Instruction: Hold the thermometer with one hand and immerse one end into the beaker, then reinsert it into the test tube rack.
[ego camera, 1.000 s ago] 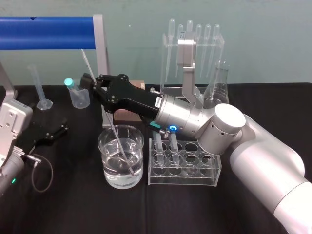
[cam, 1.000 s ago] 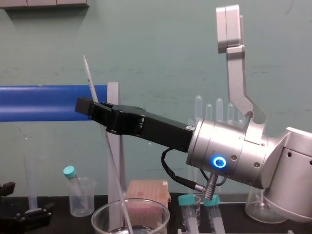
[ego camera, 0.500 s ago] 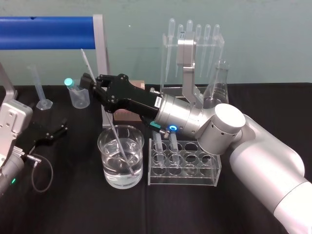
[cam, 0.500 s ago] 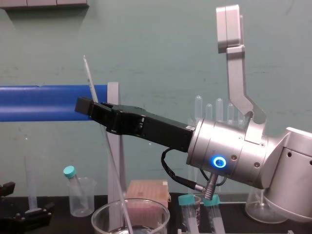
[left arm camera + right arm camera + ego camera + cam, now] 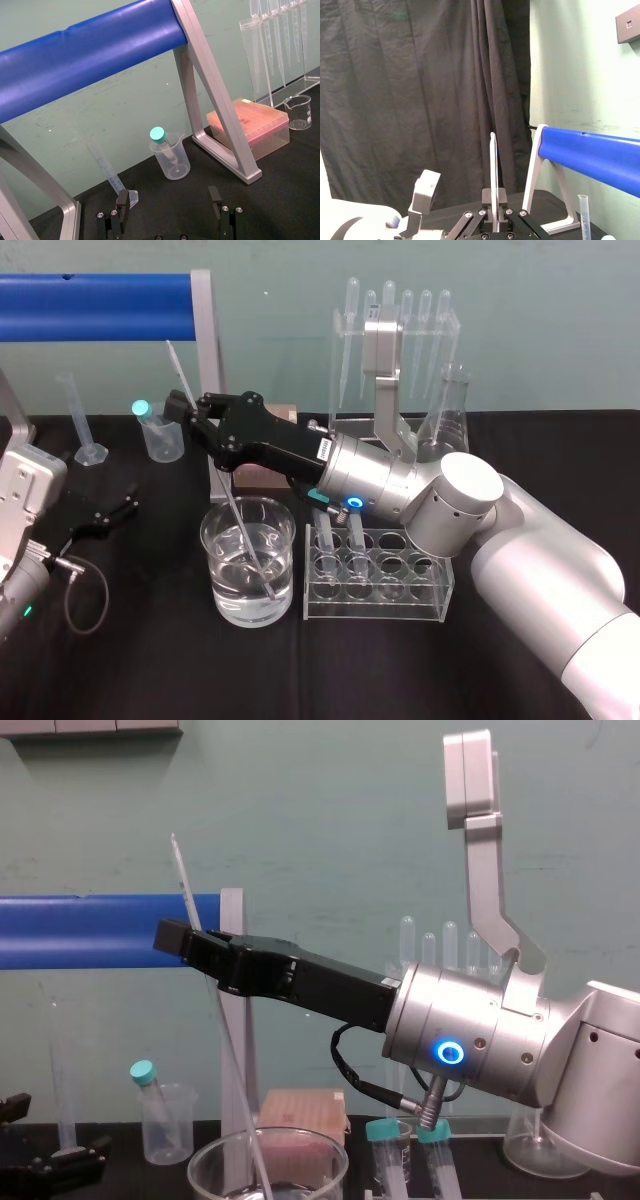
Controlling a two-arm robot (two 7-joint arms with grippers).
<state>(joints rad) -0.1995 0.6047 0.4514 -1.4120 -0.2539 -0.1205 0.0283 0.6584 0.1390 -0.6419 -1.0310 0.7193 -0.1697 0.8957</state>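
- We are seeing the right gripper [image 5: 186, 406] reaching out level over the table, its black fingers closed tight on the thermometer [image 5: 492, 165].
- The grip is sitting on the upper part of the rod. A short length is sticking up past the fingers, and the long remainder is hanging below them.
- In the chest view the thermometer [image 5: 228, 1050] is leaning: its top is tilting away beyond the fingertips, and its lower part is slanting back toward the wrist side.
- The beaker [image 5: 285, 575] is standing below the right gripper, under the fingers. It is holding clear liquid.
- The lower end of the thermometer is dipping into that liquid, close to the floor of the glass. We cannot tell whether it is touching the bottom.
- The test tube rack [image 5: 375, 608] is sitting under the wrist of the right gripper, just beside the beaker. Two capped tubes are standing in its cells nearest the beaker.
- Past the fingertips, a small plastic beaker [image 5: 163, 437] with a teal-capped tube is resting on the table, with a graduated cylinder [image 5: 80, 420] farther out.
- The left gripper [image 5: 168, 200] is lying low near the table, well apart from the right gripper, with its fingers spread wide and nothing between them.
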